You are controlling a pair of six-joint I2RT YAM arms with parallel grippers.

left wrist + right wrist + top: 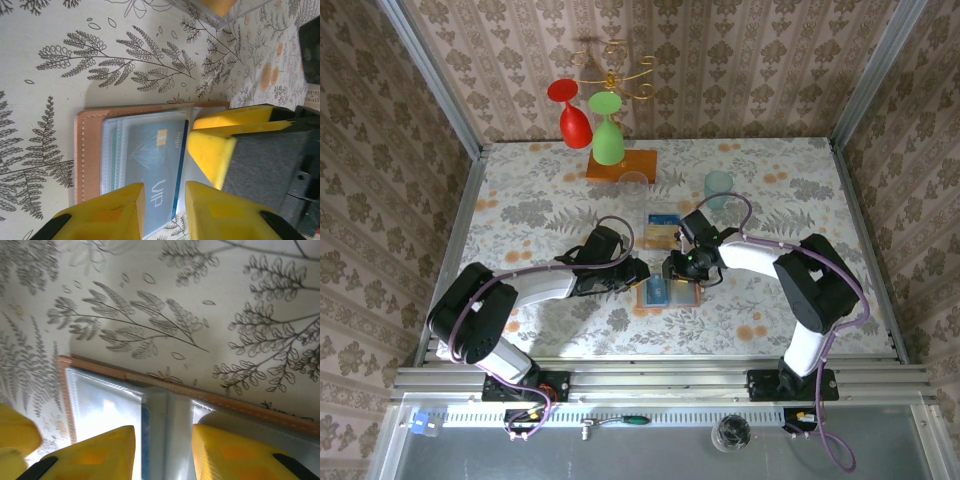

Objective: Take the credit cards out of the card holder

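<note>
left tool (638, 270) and right tool (672, 268) crowding card holder (688, 296), free table (520, 200) far left

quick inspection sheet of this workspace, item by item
surface: floral tablecloth, lying flat.
job's things: card holder lies open on the cloth, a VIP card in its clear pocket; loose credit cards lie farther from the arm bases.
clutter: glass rack with red and green glasses, clear glass, teal cup.
end effectors: left end effector and right end effector both open, over the holder.
cables: cables loop along both arms.
surroundings: wallpapered walls, metal frame.
</note>
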